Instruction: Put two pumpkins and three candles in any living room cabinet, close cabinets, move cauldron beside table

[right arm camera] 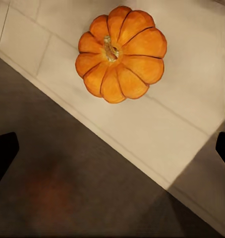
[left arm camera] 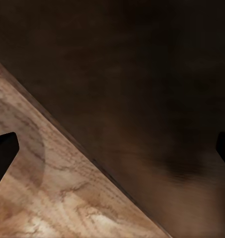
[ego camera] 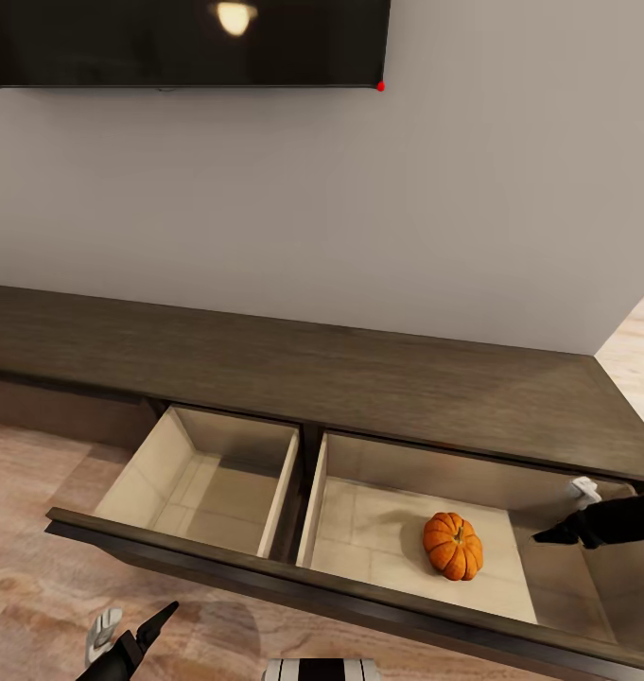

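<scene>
The cabinet (ego camera: pixel 359 378) stands against the far wall with a wide drawer (ego camera: pixel 265 572) pulled out toward the robot, divided into two pale compartments. One pumpkin (ego camera: pixel 453 546) sits upright on the floor of the right compartment, stem up, apart from the walls. The right gripper (ego camera: pixel 577 515) hovers over the right end of that compartment, fingers spread, holding nothing; its wrist view looks down on the pumpkin (right arm camera: pixel 121 53). The left gripper (ego camera: pixel 132 629) hangs low over the wooden floor (ego camera: pixel 28 586), just near of the drawer front, fingers apart and empty. A television (ego camera: pixel 184 43) is mounted on the wall above.
</scene>
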